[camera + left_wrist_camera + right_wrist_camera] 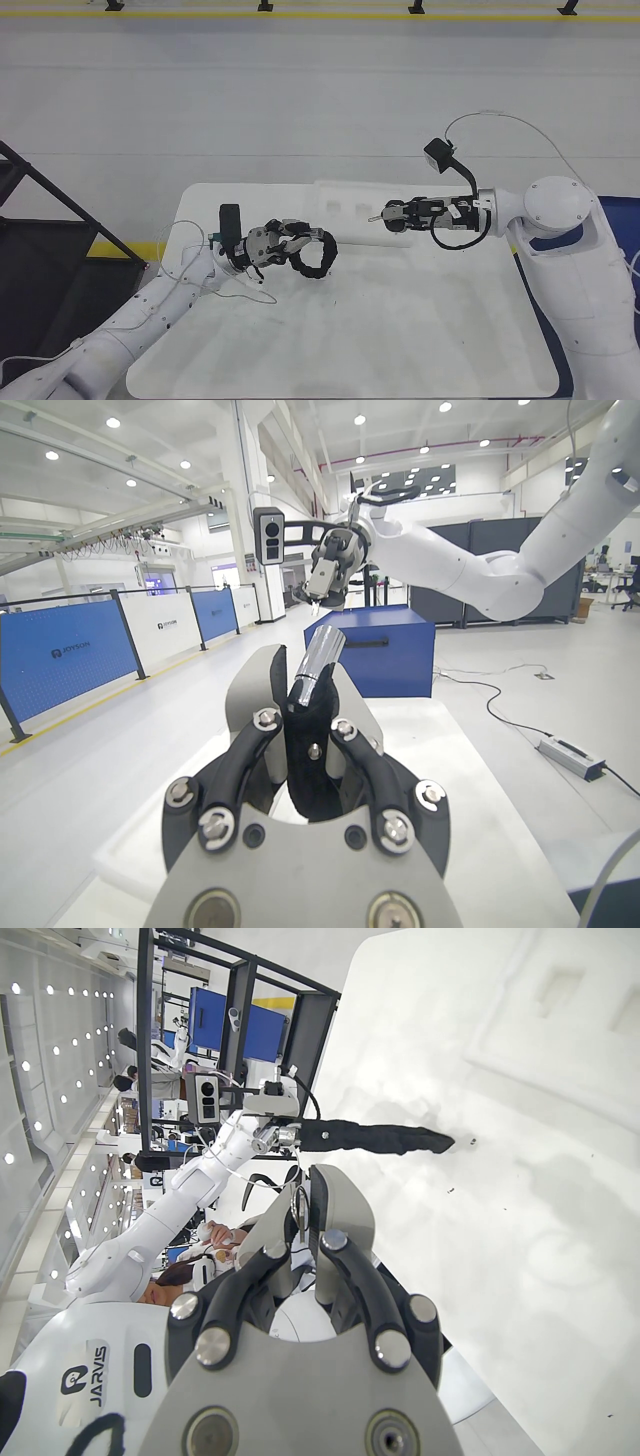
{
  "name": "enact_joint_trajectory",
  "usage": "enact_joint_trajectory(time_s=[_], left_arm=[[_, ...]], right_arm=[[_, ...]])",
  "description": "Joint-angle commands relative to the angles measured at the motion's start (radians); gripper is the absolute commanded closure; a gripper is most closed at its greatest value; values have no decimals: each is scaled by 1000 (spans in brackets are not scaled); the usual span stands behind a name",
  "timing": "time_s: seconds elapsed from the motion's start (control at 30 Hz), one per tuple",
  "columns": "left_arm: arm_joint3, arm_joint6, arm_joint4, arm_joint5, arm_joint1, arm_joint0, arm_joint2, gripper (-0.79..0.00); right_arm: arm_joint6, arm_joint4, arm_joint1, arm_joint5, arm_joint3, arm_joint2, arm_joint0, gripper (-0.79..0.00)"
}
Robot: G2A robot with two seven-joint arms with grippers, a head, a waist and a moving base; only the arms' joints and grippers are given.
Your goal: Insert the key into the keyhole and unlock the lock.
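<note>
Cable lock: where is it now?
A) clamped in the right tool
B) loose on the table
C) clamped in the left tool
C: in the left wrist view, the cable lock's chrome cylinder and black sleeve sit between the left tool's closed fingers; the right tool grips the key instead.

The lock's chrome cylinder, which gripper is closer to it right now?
Left. The left gripper is shut on the lock just behind its chrome cylinder; the right gripper holds the key across a gap from it.
</note>
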Motion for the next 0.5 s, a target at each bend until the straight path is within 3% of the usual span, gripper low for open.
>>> enact_joint_trajectory(time_s=[0.0,0.3,0.47], left_arm=[[0,-2,1,0,1,0,0,0],[-1,-8,-2,4,0,3,-1,0],[-36,-36,-105,61,-13,60,-22,0]], right_arm=[[0,0,0,0,0,0,0,0],[-19,15,0,-6,-14,-10,-14,0],[12,66,0,42,-49,-37,-3,0]])
